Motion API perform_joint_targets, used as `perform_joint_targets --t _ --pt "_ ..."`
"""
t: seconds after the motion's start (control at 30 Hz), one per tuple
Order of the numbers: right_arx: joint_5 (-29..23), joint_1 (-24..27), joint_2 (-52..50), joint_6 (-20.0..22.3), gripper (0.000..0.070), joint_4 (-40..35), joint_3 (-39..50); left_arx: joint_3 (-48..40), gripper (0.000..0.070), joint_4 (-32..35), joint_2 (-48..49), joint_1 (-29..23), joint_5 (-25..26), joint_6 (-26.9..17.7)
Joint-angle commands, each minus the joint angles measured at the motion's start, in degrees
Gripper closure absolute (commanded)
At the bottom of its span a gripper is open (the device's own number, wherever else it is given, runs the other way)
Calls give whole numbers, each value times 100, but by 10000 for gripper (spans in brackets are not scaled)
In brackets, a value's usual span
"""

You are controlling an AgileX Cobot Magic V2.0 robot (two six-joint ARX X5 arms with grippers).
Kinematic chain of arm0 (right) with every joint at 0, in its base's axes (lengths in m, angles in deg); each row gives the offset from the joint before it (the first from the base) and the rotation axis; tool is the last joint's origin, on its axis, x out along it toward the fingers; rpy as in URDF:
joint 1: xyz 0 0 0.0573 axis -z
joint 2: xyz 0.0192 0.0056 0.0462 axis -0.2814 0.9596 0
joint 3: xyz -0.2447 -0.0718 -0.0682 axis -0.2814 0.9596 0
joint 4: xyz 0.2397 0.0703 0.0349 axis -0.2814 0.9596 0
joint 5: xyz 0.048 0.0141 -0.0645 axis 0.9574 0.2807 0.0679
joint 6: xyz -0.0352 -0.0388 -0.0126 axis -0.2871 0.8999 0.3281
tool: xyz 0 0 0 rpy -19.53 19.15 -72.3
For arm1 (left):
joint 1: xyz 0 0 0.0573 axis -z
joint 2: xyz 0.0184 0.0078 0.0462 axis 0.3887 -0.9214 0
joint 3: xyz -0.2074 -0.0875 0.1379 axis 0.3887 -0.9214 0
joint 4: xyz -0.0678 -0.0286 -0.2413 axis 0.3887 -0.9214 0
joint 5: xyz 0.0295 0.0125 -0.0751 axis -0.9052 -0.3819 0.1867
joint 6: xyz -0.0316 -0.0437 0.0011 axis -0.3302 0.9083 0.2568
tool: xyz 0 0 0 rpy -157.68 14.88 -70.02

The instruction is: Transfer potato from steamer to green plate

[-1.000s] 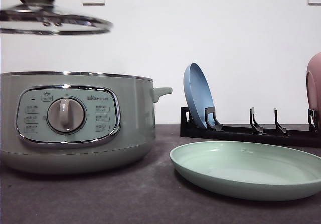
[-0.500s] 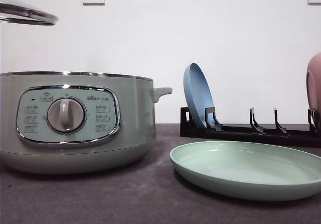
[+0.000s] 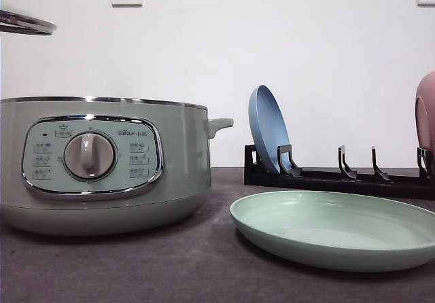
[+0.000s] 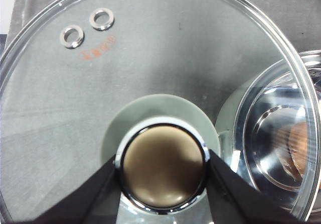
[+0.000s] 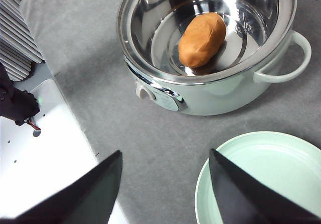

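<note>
A black dish rack (image 3: 340, 175) stands at the back of the grey table (image 3: 170, 269), holding a blue plate (image 3: 269, 129) upright and a pink plate (image 3: 426, 119) at the far right edge. The glass lid (image 4: 150, 58) hangs off to the left of the steamer (image 3: 102, 164), its knob (image 4: 163, 168) pinched between the left gripper (image 4: 163, 184) fingers — the pot mouth is uncovered. Inside the shiny steel bowl lies the potato (image 5: 202, 39), an orange-brown, smooth, lumpy oval (resting on the bottom, alone). The green plate (image 5: 261, 179) sits bare just beside the steamer. The right gripper (image 5: 165, 189) hovers above the table between steamer and plate, fingers spread wide apart.
</note>
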Motion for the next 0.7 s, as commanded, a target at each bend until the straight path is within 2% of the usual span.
perform_joint_targets --t 0.0,0.2,0.27,0.5,0.67 --pt "-3 -26 118 -107 358 -116 -92 177 700 216 0 -4 -13 -68" --pt "-7 -42 393 -252 279 -417 -304 177 700 214 0 -4 -13 -63" --pt "-6 -42 634 -251 279 -404 -557 177 700 217 0 -4 -13 -64" --pt "-33 -158 1958 -231 270 -165 -1983 177 700 225 0 -4 -13 -63" --pt "-316 -388 3024 -228 210 -147 -3014 177 700 225 0 -4 -13 -63"
